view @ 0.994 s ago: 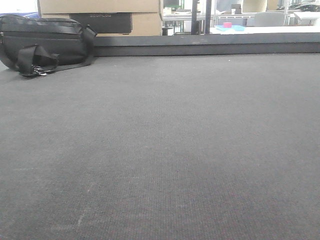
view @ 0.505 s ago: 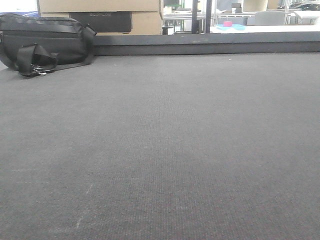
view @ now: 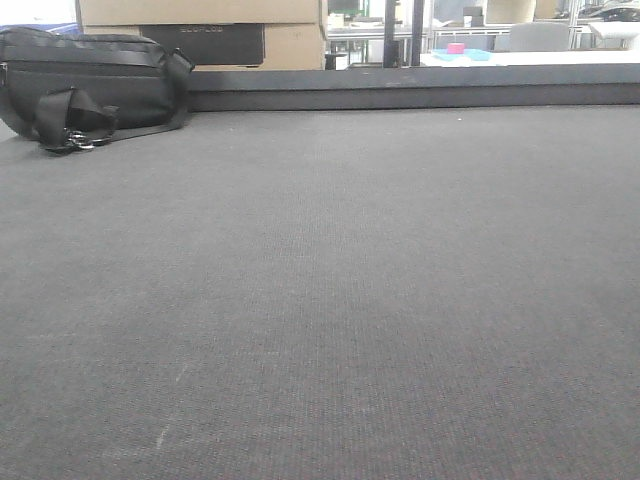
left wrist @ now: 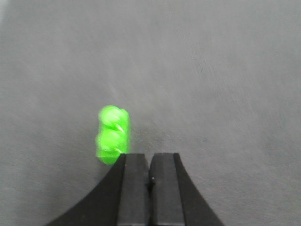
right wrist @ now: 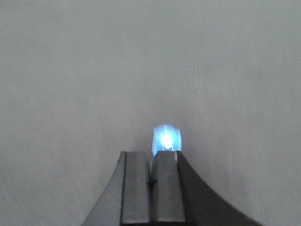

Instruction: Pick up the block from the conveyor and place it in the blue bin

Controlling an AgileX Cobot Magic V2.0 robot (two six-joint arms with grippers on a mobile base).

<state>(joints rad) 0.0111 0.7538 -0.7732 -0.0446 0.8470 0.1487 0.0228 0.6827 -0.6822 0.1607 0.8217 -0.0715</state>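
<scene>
The left gripper [left wrist: 150, 156] points forward over the grey belt [view: 330, 300], its two black fingers [left wrist: 135, 188] pressed flat against each other with nothing between them. A green block [left wrist: 113, 134] with two round studs lies on the belt just ahead of the left finger's tip and slightly to its left. It is blurred, and whether it touches the finger cannot be told.

The right gripper [right wrist: 151, 154] is posed the same way, low over the belt, with its jaws closed together and empty. A blue block [right wrist: 167, 139], glowing and blurred, sits just beyond the tip of the right-hand finger [right wrist: 165, 188], not between the fingers.

In the exterior front-facing view neither arm nor either block shows. The belt fills most of that picture and ends at a dark rail [view: 420, 90] along its far edge. A black bag [view: 90, 85] lies at the far left corner, in front of stacked cardboard boxes [view: 200, 25]. Far behind the rail a small pink object [view: 455, 48] rests on something light blue, too small to make out.
</scene>
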